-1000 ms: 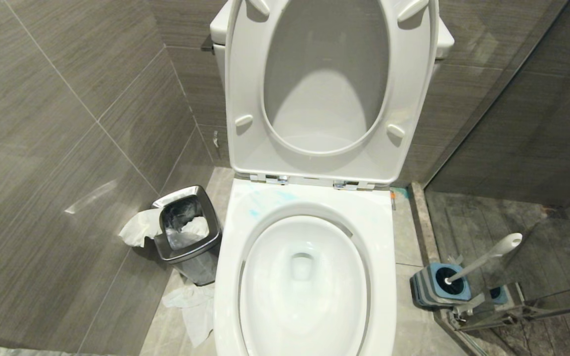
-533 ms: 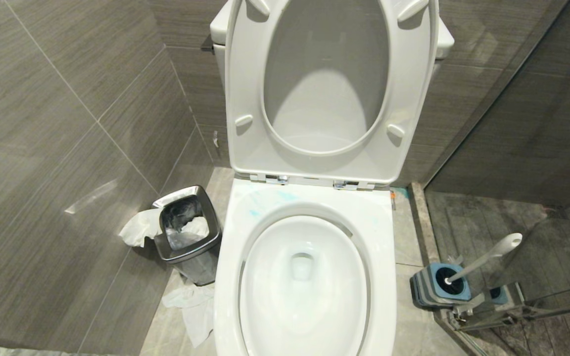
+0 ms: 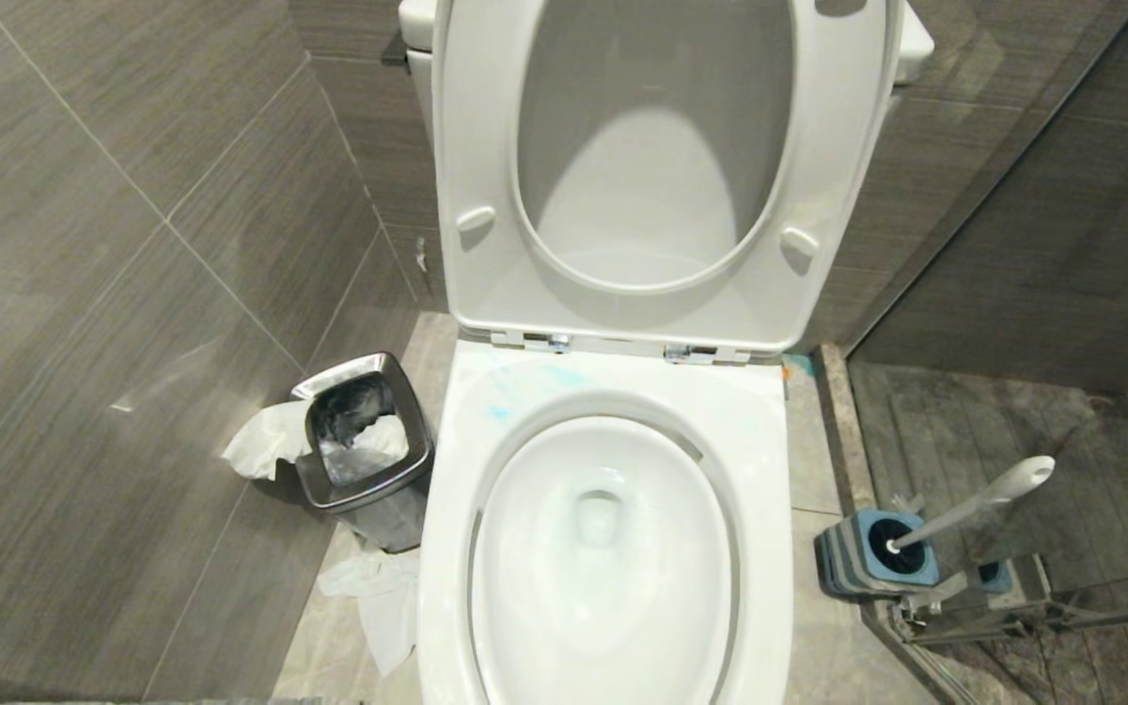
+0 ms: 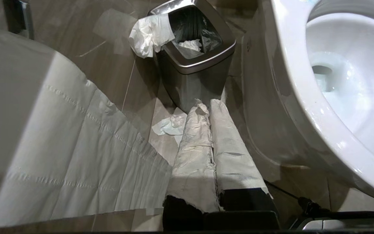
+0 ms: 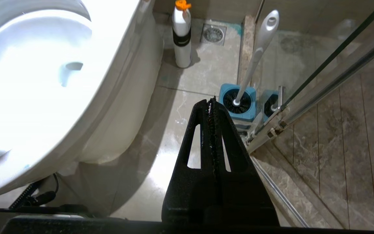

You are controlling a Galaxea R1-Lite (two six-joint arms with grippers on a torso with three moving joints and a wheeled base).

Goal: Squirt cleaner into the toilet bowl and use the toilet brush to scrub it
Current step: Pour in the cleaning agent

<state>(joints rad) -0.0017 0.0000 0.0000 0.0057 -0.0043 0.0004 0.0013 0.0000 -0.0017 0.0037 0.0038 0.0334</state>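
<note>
The white toilet bowl [image 3: 446,548] fills the middle of the head view, with seat and lid raised. Pale blue smears of cleaner [image 3: 500,411] mark the back left of its rim. To its right the toilet brush [image 3: 975,501] leans in a square blue holder [image 3: 853,566], black bristles down inside. Neither arm shows in the head view. My left gripper [image 4: 206,104], its fingers wrapped in white, hangs shut and empty beside the bowl [image 4: 291,81]. My right gripper [image 5: 211,102] is shut and empty, low over the floor just short of the brush [image 5: 258,48].
A steel bin [image 3: 363,441] with tissue stands left of the toilet, and more tissue [image 3: 373,597] lies on the floor. A white quilted cloth hangs at the left. A white orange-capped bottle [image 5: 181,35] stands by a floor drain [image 5: 213,34]. A glass shower door [image 5: 330,74] runs right of the brush.
The whole head view has shifted a little, so the camera has moved closer and lower. Nothing in the scene itself has moved.
</note>
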